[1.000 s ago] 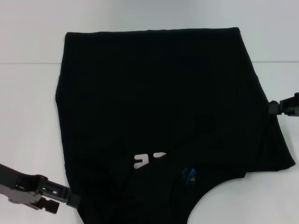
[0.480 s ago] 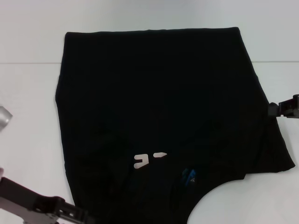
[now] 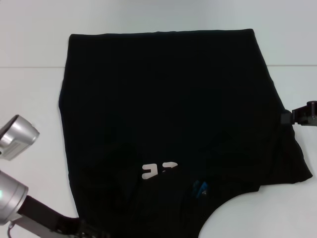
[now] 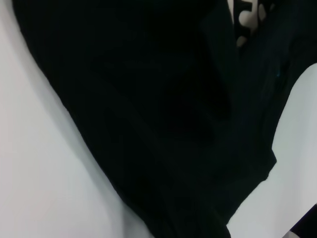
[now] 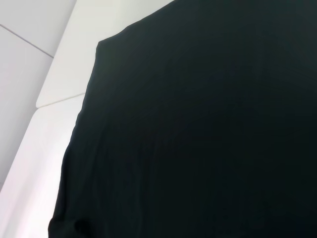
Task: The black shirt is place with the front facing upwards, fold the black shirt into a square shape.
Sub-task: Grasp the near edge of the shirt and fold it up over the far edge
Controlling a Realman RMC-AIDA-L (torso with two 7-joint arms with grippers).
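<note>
the shirt [image 3: 168, 124] is lying spread over most of the table [image 3: 29, 109], already partly folded, its far hem running along the table's far edge and the collar end, with a scrap of white lettering [image 3: 158, 170] and the blue label [image 3: 200, 188], hanging toward the near edge. the left gripper [image 3: 81, 229] is sitting at the shirt's near-left corner by the table's near edge, and i cannot tell whether its claw is spread or pinching cloth, since black fingers are merging with black fabric. the right gripper [image 3: 286, 118] is touching the shirt's right edge near the table's right side, and its claw is nearly closed. judging the step as gathering the side edges for the next fold, doing it well is meaning taking only the top layers cleanly at both sides, lifting evenly and keeping the cloth taut so the fold line is running straight. compared with a second ago, the left arm is reaching lower and farther in under the near-left corner, with more of its silver body showing, while the right gripper is sitting almost where it was.
</note>
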